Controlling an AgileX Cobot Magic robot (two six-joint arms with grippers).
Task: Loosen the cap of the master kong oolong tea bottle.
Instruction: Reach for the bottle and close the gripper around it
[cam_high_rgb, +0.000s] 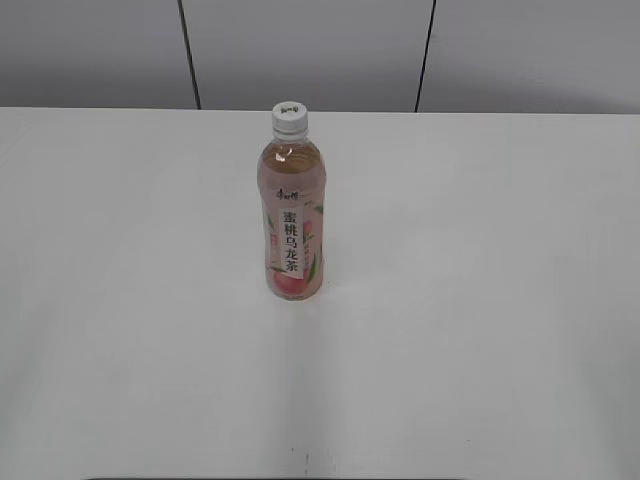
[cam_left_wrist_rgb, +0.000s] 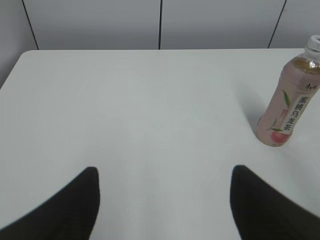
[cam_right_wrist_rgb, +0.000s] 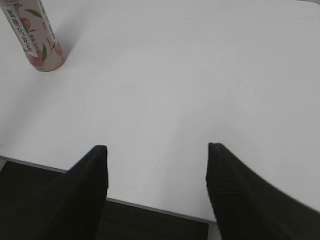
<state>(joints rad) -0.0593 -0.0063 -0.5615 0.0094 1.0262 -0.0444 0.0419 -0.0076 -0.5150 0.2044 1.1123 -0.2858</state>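
On white table (cam_high_rgb: 480, 300): tall clear plastic peach-label tea bottle (cam_high_rgb: 292, 225), upright
Small white screw cap (cam_high_rgb: 289, 117): apparently on
Left gripper (cam_left_wrist_rgb: 165, 200): spread, empty
Right gripper (cam_right_wrist_rgb: 157, 175): spread, empty

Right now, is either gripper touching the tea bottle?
No, the bottle stands alone and upright on the white table, and both wrist views show open jaws well away from it.

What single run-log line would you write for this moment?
bottle: upright, mid-table | cap: on | left gripper: open, empty | right gripper: open, empty | stage: before approach
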